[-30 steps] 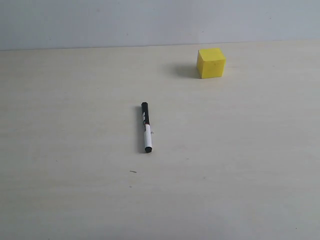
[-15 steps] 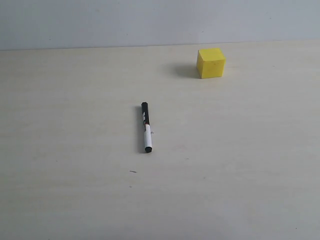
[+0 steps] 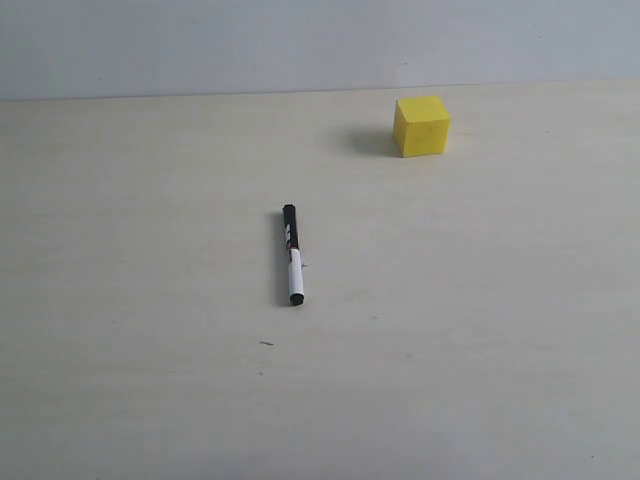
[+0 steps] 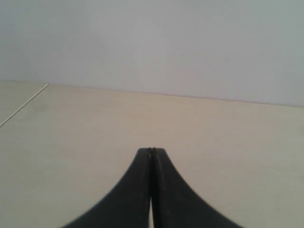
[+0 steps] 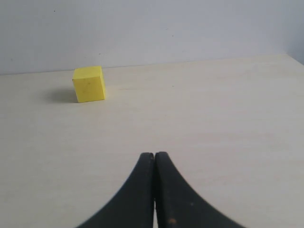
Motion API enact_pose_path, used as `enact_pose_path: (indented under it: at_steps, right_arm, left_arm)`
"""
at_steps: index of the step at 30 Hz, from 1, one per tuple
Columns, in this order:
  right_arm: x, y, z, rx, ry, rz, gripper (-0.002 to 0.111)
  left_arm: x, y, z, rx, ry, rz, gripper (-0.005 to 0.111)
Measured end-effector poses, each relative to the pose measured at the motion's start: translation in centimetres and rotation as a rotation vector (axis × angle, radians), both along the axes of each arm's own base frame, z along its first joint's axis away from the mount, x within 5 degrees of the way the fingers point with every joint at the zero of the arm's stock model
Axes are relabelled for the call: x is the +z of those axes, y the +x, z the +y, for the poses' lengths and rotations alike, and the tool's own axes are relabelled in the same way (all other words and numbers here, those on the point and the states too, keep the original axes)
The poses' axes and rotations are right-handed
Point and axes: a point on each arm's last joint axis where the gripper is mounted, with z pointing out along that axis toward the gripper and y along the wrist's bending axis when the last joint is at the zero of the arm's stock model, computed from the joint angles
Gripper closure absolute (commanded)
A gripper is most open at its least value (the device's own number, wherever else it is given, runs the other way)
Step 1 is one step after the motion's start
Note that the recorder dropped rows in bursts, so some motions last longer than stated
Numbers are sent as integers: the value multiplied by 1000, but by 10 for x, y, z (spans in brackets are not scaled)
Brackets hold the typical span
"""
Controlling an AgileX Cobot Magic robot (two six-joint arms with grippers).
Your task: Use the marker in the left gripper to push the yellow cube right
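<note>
The left gripper point(image 4: 152, 151) has its fingers pressed together with nothing between them, aimed across the table toward the wall. The right gripper point(image 5: 154, 155) is the same, fingers squeezed tight on nothing, with the yellow cube point(image 5: 89, 84) well ahead of it. The table point(image 3: 150, 300) is pale wood-tone, the wall point(image 3: 200, 45) plain grey-white. The marker point(image 3: 292, 255) lies flat near the exterior frame's centre, unheld, black cap end toward the wall. The yellow cube sits in the upper right, well apart from it.
</note>
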Motion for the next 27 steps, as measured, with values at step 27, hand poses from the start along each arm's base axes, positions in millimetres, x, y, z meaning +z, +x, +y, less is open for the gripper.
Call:
enact_pose_path:
  at_steps: [27]
  right_arm:
    - [0,0,0,0,0,0,108]
  left_arm:
    - [-46,-10,-9,-179,8,99,107]
